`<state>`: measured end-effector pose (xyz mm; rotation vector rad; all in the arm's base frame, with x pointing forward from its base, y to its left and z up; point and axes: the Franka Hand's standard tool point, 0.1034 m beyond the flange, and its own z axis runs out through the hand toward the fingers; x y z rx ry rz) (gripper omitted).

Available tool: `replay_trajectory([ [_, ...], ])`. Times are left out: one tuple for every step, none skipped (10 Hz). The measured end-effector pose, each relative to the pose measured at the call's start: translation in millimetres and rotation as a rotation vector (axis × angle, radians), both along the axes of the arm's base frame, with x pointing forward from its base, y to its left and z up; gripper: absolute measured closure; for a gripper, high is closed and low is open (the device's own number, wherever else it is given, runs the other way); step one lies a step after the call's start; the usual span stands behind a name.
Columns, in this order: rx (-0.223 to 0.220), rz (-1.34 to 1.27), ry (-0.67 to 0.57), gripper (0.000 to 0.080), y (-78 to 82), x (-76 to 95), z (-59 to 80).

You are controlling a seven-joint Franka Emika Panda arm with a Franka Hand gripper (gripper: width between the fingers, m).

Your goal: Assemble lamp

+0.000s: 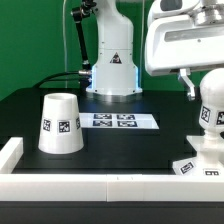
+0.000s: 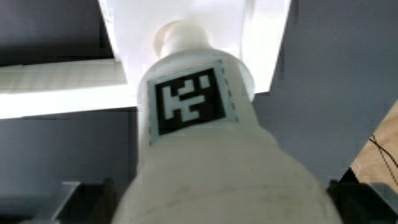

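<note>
Panda arm's jaws clamp the tagged white bulb [image 2: 196, 120], held upright with its neck pointing down at the square base [image 1: 198, 165] just beneath the jaws. The cone shade [image 1: 60, 125] stands well away from them on the black counter [image 1: 30, 100].

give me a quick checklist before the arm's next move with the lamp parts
1. bulb centred in the gripper: ok, the wrist view shows it running down the middle.
2. gripper clamped on the bulb: ok, the jaws are stopped on it.
3. bulb upright over the base: ok.
4. bulb fully seated in the base: cannot tell.
5. shade upright and well apart, at the exterior view's left: ok.
</note>
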<state>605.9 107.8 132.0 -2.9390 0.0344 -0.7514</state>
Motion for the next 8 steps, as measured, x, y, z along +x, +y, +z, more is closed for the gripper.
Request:
replay_trajectory([
  [-0.005, 0.003, -0.002, 0.022, -1.3, -2.4, -3.5],
  [-0.008, 0.003, -0.014, 0.022, -2.1, -4.2, -7.6],
  [-0.012, 0.002, -0.036, 0.022, -2.0, -5.8, -10.4],
  [-0.015, 0.004, -0.057, 0.022, -1.5, -7.4, -10.8],
  [-0.019, 0.004, -0.078, 0.022, -2.2, -9.4, -10.8],
  [-0.02, 0.003, -0.089, 0.022, -3.0, -9.8, -10.9],
  [-0.02, 0.002, -0.088, 0.0212, -3.1, -9.6, -10.9],
  [-0.02, 0.002, -0.088, 0.0212, -3.1, -9.6, -10.9],
])
